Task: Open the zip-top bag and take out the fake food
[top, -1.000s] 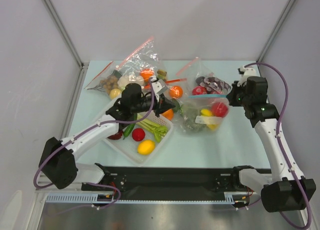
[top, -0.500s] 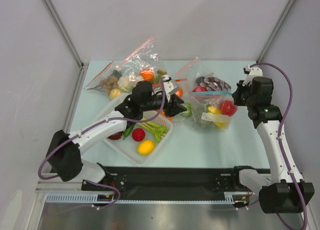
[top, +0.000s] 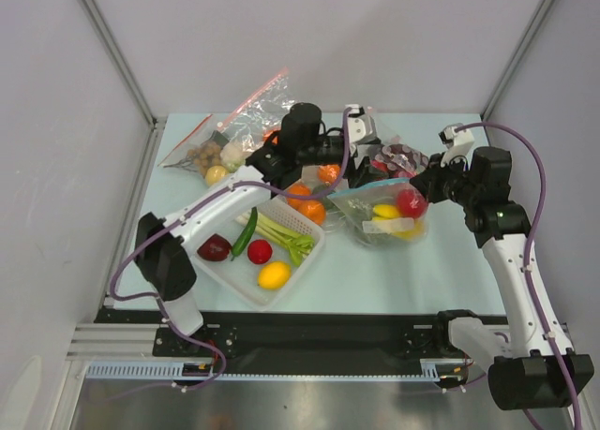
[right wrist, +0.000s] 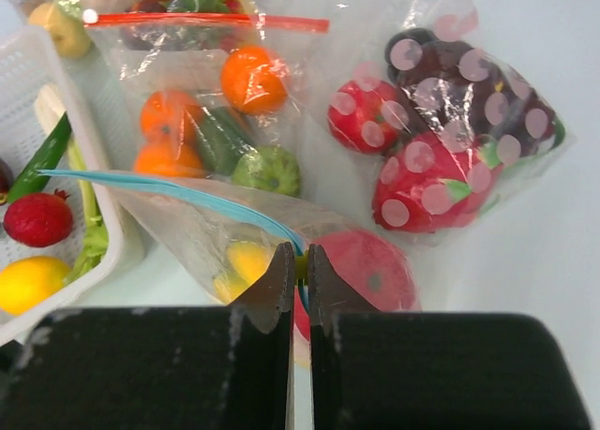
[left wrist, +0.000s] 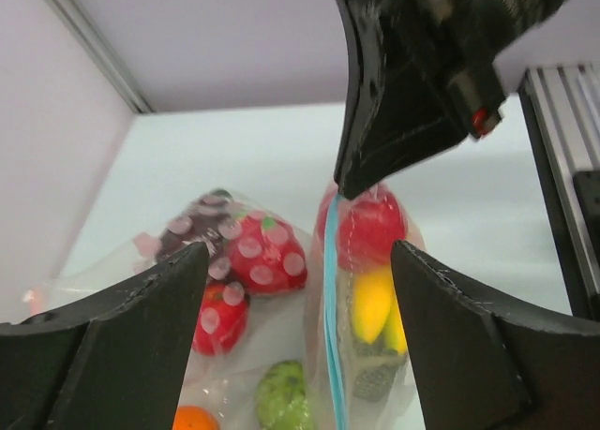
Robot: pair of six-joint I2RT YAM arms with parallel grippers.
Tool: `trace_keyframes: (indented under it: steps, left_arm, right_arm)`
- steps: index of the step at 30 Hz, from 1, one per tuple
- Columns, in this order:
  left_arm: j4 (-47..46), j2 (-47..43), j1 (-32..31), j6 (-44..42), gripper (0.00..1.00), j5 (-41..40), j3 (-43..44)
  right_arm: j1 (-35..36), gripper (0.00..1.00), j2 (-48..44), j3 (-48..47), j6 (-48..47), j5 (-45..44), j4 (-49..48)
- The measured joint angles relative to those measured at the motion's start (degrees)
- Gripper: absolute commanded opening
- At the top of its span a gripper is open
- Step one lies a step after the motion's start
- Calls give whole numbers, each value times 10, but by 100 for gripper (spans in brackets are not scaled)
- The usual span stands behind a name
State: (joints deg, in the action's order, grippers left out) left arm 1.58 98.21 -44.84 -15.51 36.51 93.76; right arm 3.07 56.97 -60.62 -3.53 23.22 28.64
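The zip-top bag lies right of the basket, its light blue zip strip raised. Inside show the fake food: a red round fruit, a yellow banana and a grey-green melon. My right gripper is shut on the right end of the blue strip and holds that corner up; it also shows in the top view. My left gripper hangs open above the strip, one finger to each side and touching nothing. In the top view, that left gripper is at the bag's far side.
A white basket at the near left holds a lemon, red pieces and celery and a green pepper. A red-strip bag of oranges and a lime lies between basket and zip-top bag. A bag of spotted strawberries lies behind; another bag lies far left.
My left gripper has opened and swung from over the basket to the right and away, over the blue strip. The right gripper stays shut and has shifted the bag slightly.
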Motion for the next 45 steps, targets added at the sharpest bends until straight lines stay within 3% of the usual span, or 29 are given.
trace_keyframes:
  steps: [9,11,12,13,16,17,18,28,45]
  left_arm:
    - [106,95,-8,-30,86,47,21]
    - [125,107,-14,-32,80,57,26]
    - [133,111,-16,-32,73,61,28]
    - [141,116,-19,-34,54,64,31]
    - [158,125,-24,-38,27,72,42]
    - [161,128,-25,-40,9,72,46]
    - [165,129,-25,-40,1,71,49]
    - [180,131,-17,-44,0,31,62]
    - [184,126,41,-38,0,63,48]
  right_arm:
    - [1,0,-3,8,-2,36,-11]
    - [1,0,-3,8,-2,40,-12]
    - [1,0,-4,8,-2,42,-12]
    - [1,0,-4,8,-2,43,-13]
    - [1,0,-10,10,-2,43,-12]
    - [1,0,-13,12,-2,43,-12]
    - [1,0,-16,13,-2,42,-11]
    - [8,0,-33,17,-1,29,-6]
    - [13,2,-48,17,-1,35,-11]
